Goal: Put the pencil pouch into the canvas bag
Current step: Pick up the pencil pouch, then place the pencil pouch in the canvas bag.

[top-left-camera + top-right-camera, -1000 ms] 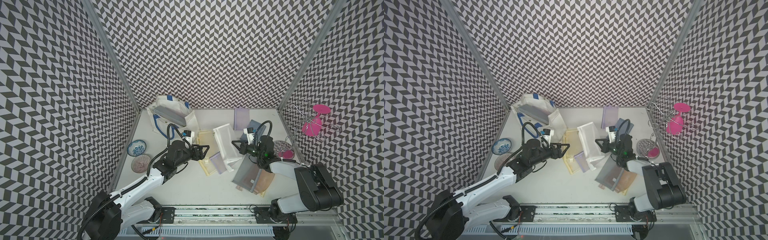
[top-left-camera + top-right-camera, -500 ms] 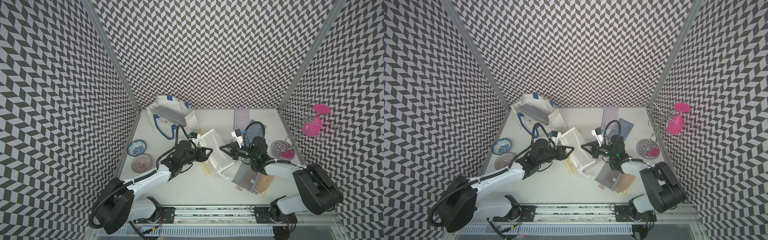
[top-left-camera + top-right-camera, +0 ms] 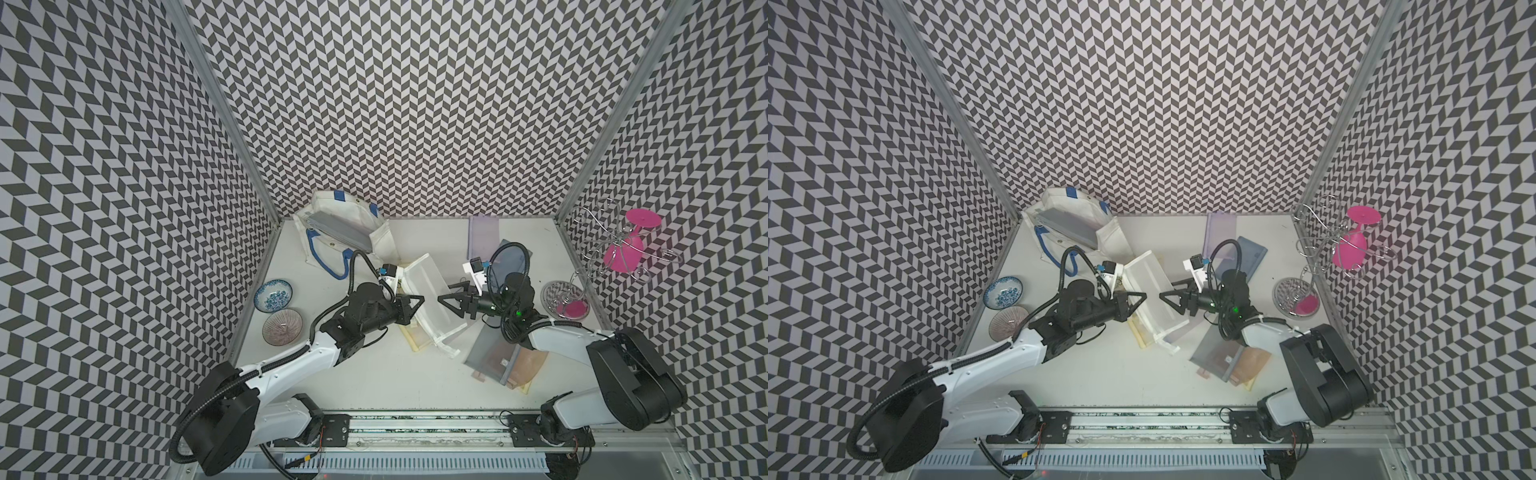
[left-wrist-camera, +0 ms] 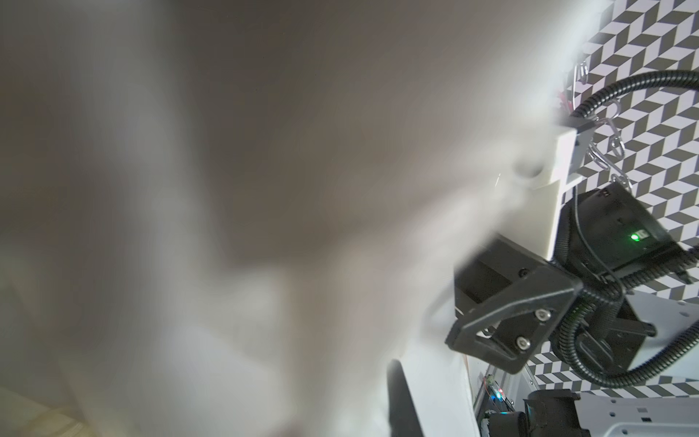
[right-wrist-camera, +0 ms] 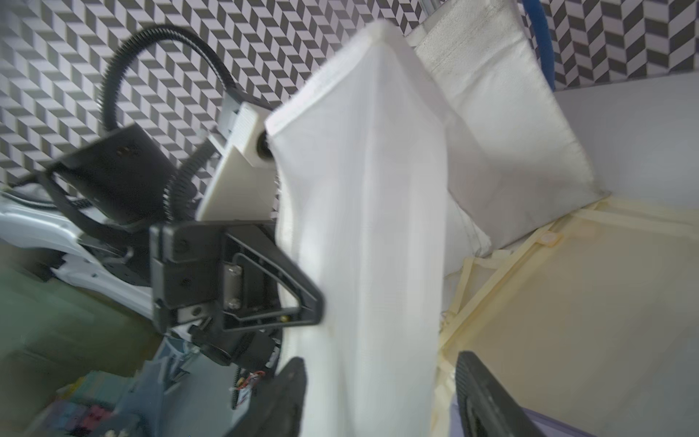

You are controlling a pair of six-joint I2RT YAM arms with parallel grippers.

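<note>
Plainly, in both top views the white see-through mesh pencil pouch (image 3: 430, 299) (image 3: 1150, 291) is held up on edge over the surface (image 3: 374, 374) between the two arms. The left claw (image 3: 419, 298) is pressed together on one long edge, while the right claw (image 3: 446, 296) stands spread at the opposite edge, gripping nothing. The white boxy canvas bag with blue rope handles (image 3: 324, 205) sits near, toward the far left corner, with a grey flat pouch (image 3: 340, 228) lying in its mouth. The left wrist view is a pale blur, too close to read. The right wrist view shows the pencil pouch (image 5: 370, 227) passing between spread fingers (image 5: 291, 397), with the left claw (image 5: 316, 302) pinching it. I judge the pickup done; carrying it over and dropping it in remain.
</note>
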